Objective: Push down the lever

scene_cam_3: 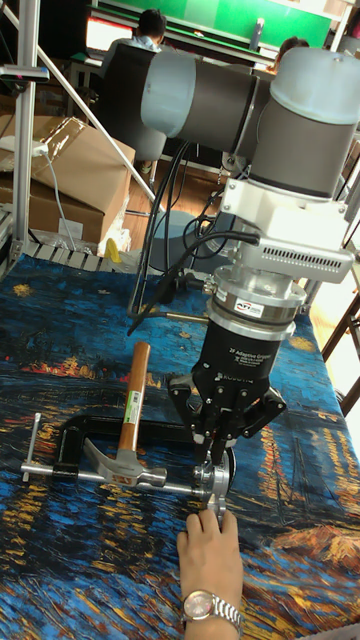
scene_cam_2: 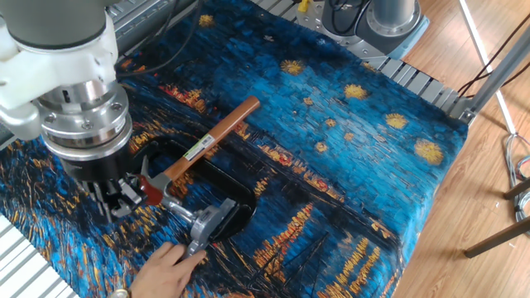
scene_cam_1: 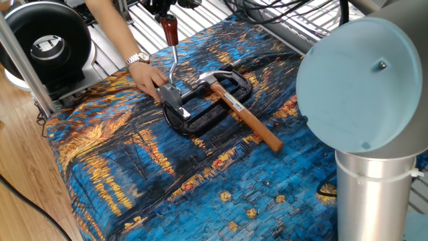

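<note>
Clearly the tool sits pressed together against the lever, gripping nothing.

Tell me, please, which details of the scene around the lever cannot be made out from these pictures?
- The robot's hand: whether it grips the thin silver lever with the dark red rubbery end. The tall fixed view hides that end behind the fingers; one fixed view crops the hand at the top edge.
- The black oval base: partly covered by the wooden-handled steel-headed hammer.
- The person's hand: cut off by the bottom edge.
</note>
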Controlling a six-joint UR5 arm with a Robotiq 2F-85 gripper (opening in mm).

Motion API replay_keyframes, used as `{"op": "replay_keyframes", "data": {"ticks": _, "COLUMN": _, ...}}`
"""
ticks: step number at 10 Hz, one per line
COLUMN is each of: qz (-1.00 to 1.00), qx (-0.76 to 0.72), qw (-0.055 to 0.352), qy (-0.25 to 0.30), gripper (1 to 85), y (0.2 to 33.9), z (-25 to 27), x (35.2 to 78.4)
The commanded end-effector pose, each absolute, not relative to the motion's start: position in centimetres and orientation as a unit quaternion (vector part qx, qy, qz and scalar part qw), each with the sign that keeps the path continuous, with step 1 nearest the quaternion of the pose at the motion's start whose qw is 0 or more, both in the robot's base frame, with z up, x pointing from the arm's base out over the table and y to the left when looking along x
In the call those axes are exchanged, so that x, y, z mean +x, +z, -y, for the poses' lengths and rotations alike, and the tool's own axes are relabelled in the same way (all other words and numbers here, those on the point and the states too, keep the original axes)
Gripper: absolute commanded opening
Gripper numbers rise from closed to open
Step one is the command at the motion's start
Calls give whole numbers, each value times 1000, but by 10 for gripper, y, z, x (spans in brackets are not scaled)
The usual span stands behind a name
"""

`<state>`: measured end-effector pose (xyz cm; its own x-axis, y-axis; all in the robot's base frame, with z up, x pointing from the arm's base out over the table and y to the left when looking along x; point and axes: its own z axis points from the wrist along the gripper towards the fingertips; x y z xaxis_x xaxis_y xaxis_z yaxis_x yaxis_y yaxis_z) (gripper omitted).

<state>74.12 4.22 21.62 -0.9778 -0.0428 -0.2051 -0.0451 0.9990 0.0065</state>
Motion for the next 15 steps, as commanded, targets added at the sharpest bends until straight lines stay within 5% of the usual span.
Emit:
{"op": "replay_keyframes", "data": {"ticks": 1, "qz": -997, "qx": -9, "qw": 74, "qy": 13, "gripper": 197, "y": 224, "z": -50, "x": 726}}
{"op": "replay_keyframes", "data": {"ticks": 11, "qz": -999, "qx": -29, "qw": 34, "qy": 13, "gripper": 197, "y": 235, "z": -51, "x": 698}}
{"op": "replay_keyframes", "data": {"ticks": 15, "qz": -998, "qx": -56, "qw": -13, "qy": -6, "gripper": 167, "y": 235, "z": -38, "x": 672}}
